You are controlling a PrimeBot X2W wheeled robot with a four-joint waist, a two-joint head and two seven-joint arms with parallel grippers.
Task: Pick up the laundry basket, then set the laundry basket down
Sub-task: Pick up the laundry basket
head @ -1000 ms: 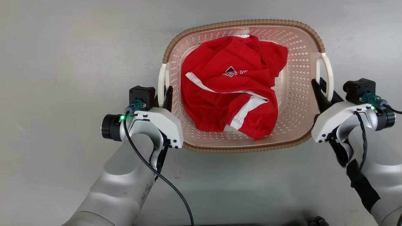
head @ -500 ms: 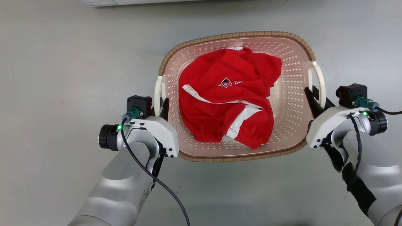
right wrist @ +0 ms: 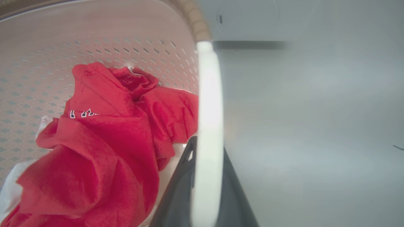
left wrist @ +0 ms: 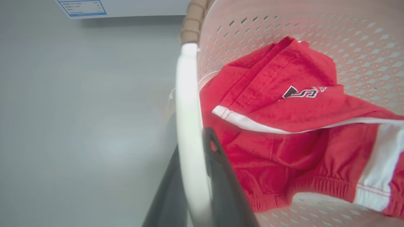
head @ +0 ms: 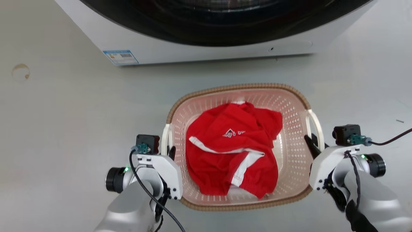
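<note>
The laundry basket (head: 294,106), pale pink and perforated with a brown woven-look rim, sits between my two arms on or just above the grey floor; I cannot tell which. A red garment (head: 231,154) with white stripes lies inside it. My left gripper (head: 168,149) is shut on the basket's white left handle (left wrist: 187,119), one dark finger on each side of it. My right gripper (head: 313,141) is shut on the white right handle (right wrist: 208,119) in the same way.
A white front-loading washer (head: 206,48) with a dark round door stands just beyond the basket, a blue-edged label (head: 120,57) at its lower left corner. Grey floor (head: 64,129) lies open to the left and right. A black cable (head: 391,138) runs off to the right.
The head camera has shifted, bringing the washer into the top of the picture. The basket now looks smaller and lower in the picture. Both grippers have stayed shut on the handles.
</note>
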